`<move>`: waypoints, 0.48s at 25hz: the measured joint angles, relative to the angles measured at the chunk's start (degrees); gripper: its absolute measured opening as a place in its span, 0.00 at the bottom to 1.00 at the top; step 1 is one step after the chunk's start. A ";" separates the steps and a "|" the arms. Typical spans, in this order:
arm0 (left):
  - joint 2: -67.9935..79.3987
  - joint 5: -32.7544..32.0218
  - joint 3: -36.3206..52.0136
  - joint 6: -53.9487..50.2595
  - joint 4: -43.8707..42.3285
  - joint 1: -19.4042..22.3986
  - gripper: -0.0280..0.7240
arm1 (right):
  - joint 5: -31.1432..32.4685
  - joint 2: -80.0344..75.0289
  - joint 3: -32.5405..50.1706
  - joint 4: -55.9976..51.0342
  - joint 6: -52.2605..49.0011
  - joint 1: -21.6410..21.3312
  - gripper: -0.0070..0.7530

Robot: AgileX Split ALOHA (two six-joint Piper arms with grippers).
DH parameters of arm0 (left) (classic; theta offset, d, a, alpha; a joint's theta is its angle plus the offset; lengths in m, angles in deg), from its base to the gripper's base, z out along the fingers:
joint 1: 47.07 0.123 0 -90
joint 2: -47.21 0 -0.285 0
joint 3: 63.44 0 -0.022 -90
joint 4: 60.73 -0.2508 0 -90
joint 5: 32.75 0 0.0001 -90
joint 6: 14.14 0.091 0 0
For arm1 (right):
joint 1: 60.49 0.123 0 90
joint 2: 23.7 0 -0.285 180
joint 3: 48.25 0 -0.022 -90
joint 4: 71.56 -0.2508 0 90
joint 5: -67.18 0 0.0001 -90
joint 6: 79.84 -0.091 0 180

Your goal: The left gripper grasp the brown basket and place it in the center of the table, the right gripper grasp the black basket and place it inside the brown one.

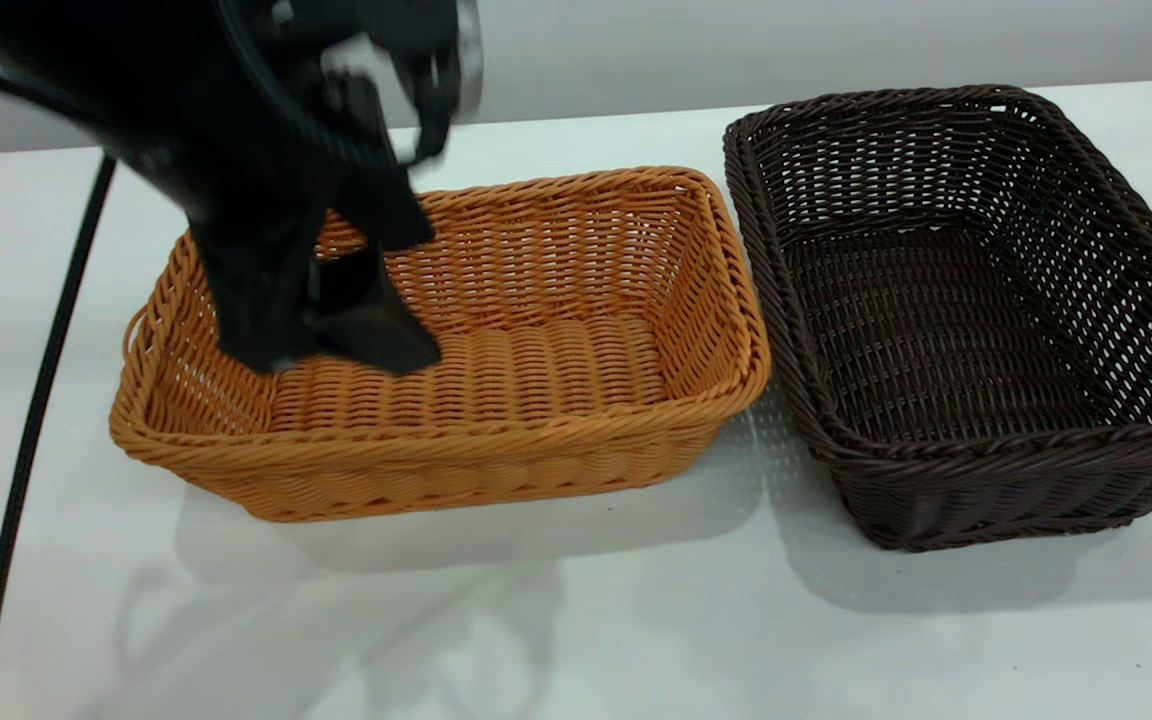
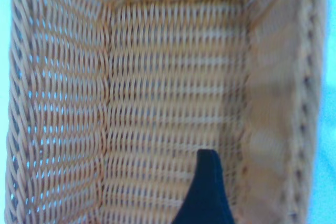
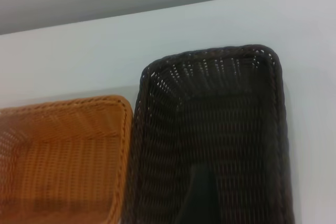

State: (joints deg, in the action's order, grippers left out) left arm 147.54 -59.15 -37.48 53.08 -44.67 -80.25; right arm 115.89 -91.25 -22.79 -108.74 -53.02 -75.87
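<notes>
The brown basket (image 1: 556, 330) stands on the white table (image 1: 576, 620), left of centre. The black basket (image 1: 956, 300) stands right beside it, on the right. My left gripper (image 1: 331, 360) hovers above the brown basket's left part, with its two fingers apart and nothing between them. In the left wrist view one finger (image 2: 207, 192) hangs above the brown basket (image 2: 168, 103), a little off a side wall. My right gripper is out of the exterior view. In the right wrist view one dark finger (image 3: 199, 198) hovers over the black basket (image 3: 226, 129), beside the brown basket (image 3: 63, 156).
A black braided cable (image 1: 26, 450) hangs down over the table at the far left. A grey wall (image 1: 836, 40) runs behind the table's far edge. The two baskets nearly touch.
</notes>
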 joint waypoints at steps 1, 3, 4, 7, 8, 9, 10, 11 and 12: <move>-1.05 -1.06 0.00 -1.27 0.00 -0.84 0.74 | 0.48 0.00 0.00 -0.13 -0.53 0.00 0.75; -3.65 -3.39 0.00 -4.30 0.00 -2.45 0.74 | 1.75 0.00 0.00 -1.18 -1.66 0.00 0.75; -5.01 -3.90 0.00 -6.28 0.00 -3.25 0.74 | 2.62 0.00 0.00 -2.11 -2.51 0.00 0.75; -9.17 -3.88 0.00 -11.88 0.00 -5.16 0.74 | 5.06 0.00 0.00 -4.70 -6.86 0.00 0.75; -10.46 -3.82 0.00 -13.78 0.13 -5.75 0.74 | 5.09 0.00 0.00 -5.71 -9.02 0.00 0.74; -11.97 -3.54 0.00 -15.63 0.28 -6.12 0.74 | 4.49 0.00 0.35 -6.77 -11.28 0.00 0.73; -13.46 -3.25 0.00 -17.07 0.52 -6.46 0.74 | 3.94 0.00 0.98 -8.37 -13.35 0.00 0.72; -14.89 -3.06 0.00 -18.78 0.57 -6.55 0.74 | 3.70 0.00 1.68 -9.70 -15.69 0.00 0.70; -16.04 -3.06 0.00 -20.28 0.72 -6.66 0.74 | 3.70 0.00 2.83 -10.88 -18.02 0.00 0.69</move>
State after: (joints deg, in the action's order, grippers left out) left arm 131.50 -62.21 -37.48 32.80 -43.95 -86.92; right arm 119.59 -91.25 -19.96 -119.62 -71.04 -75.87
